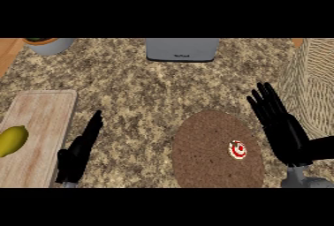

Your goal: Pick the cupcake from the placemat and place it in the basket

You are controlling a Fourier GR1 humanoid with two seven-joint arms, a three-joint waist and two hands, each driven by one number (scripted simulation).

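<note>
On the round brown placemat (210, 154), toward its 3 o'clock edge, a cupcake (238, 150): upright, white-and-red top facing straight up. Round from above, so no long axis to tell. Nothing touching it.

Just off the placemat's 3 o'clock rim, the right hand (284, 129): fingers straight and spread apart, pointing toward 11 o'clock, holding nothing, apart from the cupcake. Grey forearm entering from 5 o'clock. Beyond the hand, at 2 o'clock, a wicker basket (313, 84).

At 8 o'clock on the speckled desk (143, 97), the left hand (78, 152): seen edge-on, fingers straight and together, pointing toward 1 o'clock, holding nothing. Just beside it at 9 o'clock, a wooden cutting board (40, 119) carrying a yellow fruit (12, 140).

At 12 o'clock, a grey appliance (181, 49).
</note>
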